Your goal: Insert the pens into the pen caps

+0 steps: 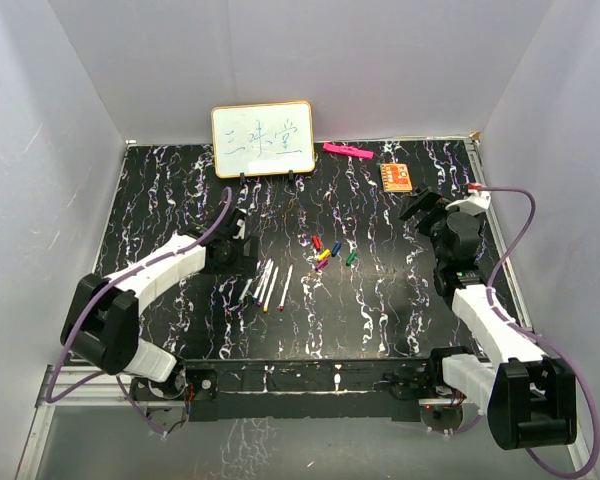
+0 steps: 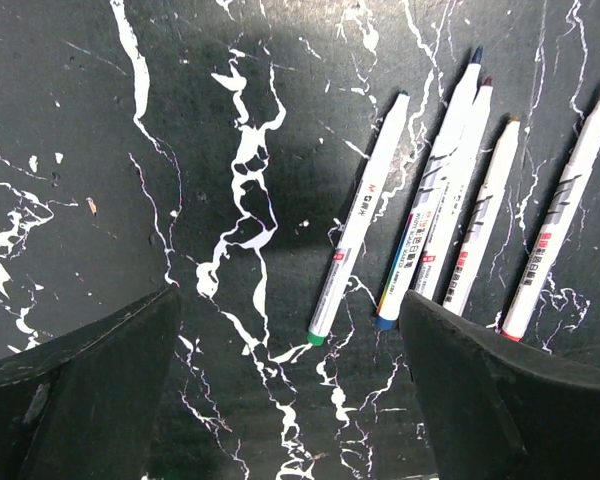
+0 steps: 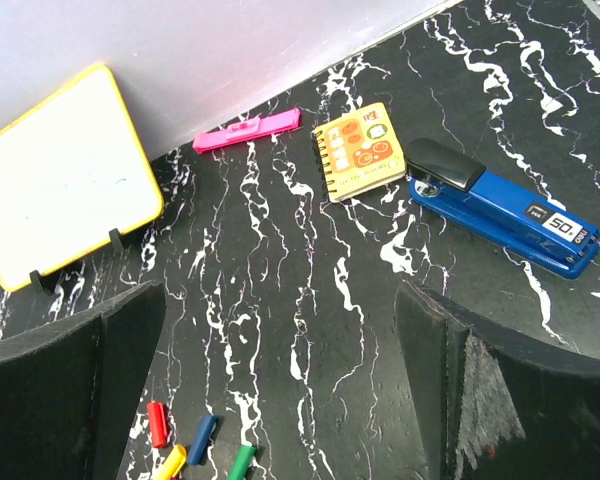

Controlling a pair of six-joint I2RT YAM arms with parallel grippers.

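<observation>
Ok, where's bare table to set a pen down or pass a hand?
Free: the near strip of table between the pens and the near edge; the back-left stretch left of the whiteboard; the band between whiteboard and caps. Crowded: pens and caps at centre, and back right, with notebook, stapler and right gripper.

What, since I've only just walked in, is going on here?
The job is capping markers. Uncapped pens lie in a row on the table, loose pen caps clustered just right of them. The left gripper hangs open over the pens; the right gripper is open, right of the caps. Neither holds anything, and no pen is capped yet.
</observation>
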